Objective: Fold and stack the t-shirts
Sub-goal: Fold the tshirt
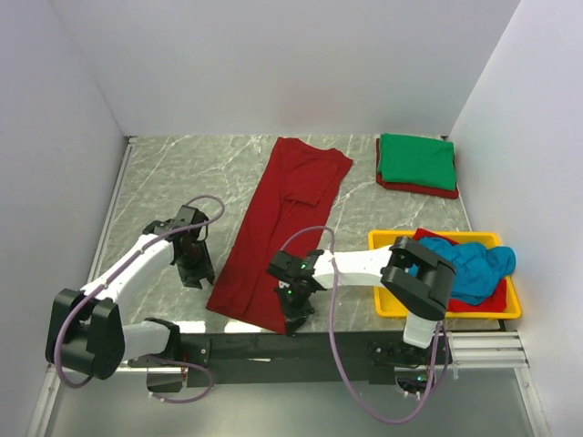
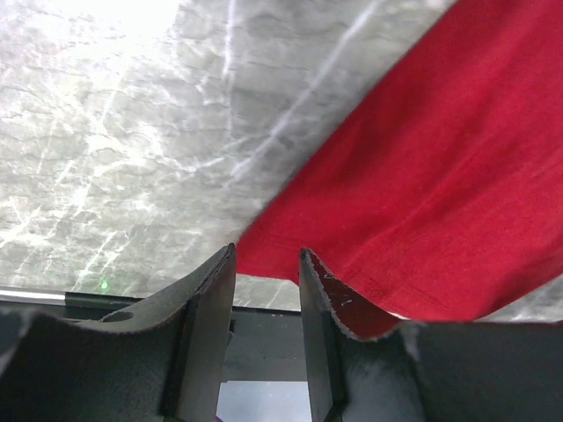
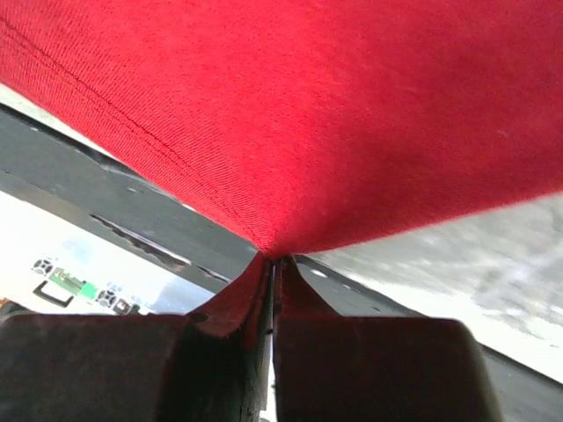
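A dark red t-shirt (image 1: 282,218), folded into a long strip, lies slantwise on the marble table. My right gripper (image 1: 293,319) is shut on its near right corner; the wrist view shows the cloth (image 3: 308,105) pinched at the fingertips (image 3: 274,259). My left gripper (image 1: 196,273) is open at the shirt's near left corner; the cloth (image 2: 440,176) ends right at the fingertips (image 2: 266,264) with nothing between them. A folded green t-shirt (image 1: 416,161) lies on a folded dark red one (image 1: 392,185) at the back right. A crumpled teal blue t-shirt (image 1: 469,264) lies in the tray.
A yellow plastic tray (image 1: 387,241) stands at the near right; under the teal shirt in it lies another red cloth (image 1: 428,238). White walls close in the table on three sides. The table's dark front edge (image 1: 246,344) runs just below both grippers.
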